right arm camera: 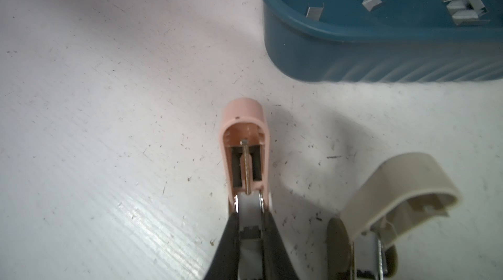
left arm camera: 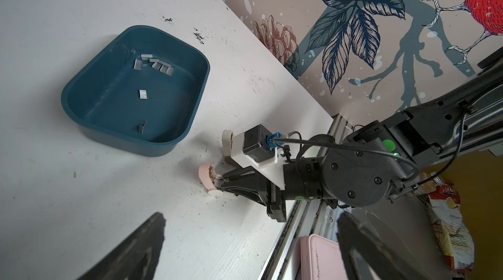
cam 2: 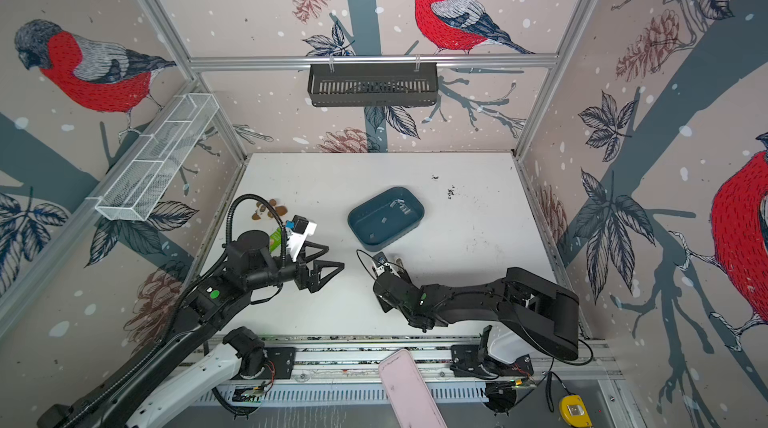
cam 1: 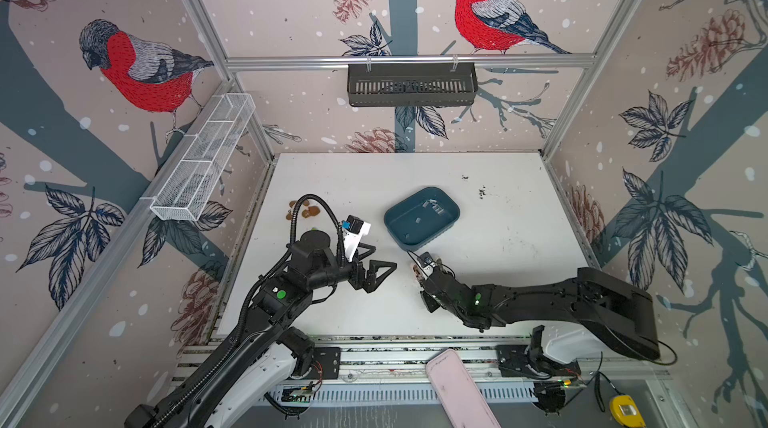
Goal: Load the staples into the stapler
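Note:
The staples (left arm camera: 155,64) are several small silvery strips lying loose in a dark blue tray (left arm camera: 130,142), also visible in the right wrist view (right arm camera: 460,1) and in a top view (cam 1: 436,207). A pink mini stapler (right arm camera: 245,118) rests on the white table with its lid swung up, so the spring rod shows. My right gripper (right arm camera: 249,210) is shut on its white magazine end; the left wrist view shows that stapler (left arm camera: 206,176) too. A beige stapler (right arm camera: 394,183) lies hinged open right beside it. My left gripper (cam 1: 384,258) hovers open and empty, to the left of the pink stapler.
The blue tray (cam 1: 415,243) sits just behind the staplers. Brown bits (cam 1: 305,210) lie at the table's left. A pink case (cam 1: 457,388) overhangs the front rail. A black basket (cam 1: 411,85) and a white mesh basket (cam 1: 203,159) hang on the walls.

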Robot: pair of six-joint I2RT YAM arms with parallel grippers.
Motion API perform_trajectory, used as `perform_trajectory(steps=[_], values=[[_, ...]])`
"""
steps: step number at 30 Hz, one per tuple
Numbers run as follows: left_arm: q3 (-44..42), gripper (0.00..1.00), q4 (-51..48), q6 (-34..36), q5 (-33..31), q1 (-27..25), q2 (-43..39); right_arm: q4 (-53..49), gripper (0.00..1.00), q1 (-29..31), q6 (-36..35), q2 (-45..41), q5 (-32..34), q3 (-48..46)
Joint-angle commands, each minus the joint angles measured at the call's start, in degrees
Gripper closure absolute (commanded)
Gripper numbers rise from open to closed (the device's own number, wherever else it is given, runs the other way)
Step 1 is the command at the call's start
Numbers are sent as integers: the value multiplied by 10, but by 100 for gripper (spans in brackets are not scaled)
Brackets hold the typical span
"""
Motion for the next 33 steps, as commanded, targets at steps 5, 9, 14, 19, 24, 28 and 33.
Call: perform_trajectory(steps=[5, 9, 14, 19, 24, 28, 33], values=[[-1, 2, 11, 8, 2, 0, -1, 2, 90, 0, 7, -18, 5, -8], [-1, 2, 11, 8, 3, 1, 0, 3, 90, -2, 3, -33, 1, -18], [-1, 2, 11, 7, 4, 0, 1, 4, 90, -7, -1, -31, -10, -20], [-1, 2, 11, 7, 3, 0, 1, 11, 90, -7, -3, -16, -20, -16], [-2, 2, 11, 8, 3, 0, 1, 15, 90, -6, -3, -5, -21, -12], [-1, 2, 11, 8, 3, 1, 0, 16, 90, -6, -2, -3, -21, -13], [-1, 2, 11, 8, 3, 1, 2, 16, 90, -5, 0, -2, -21, -13]])
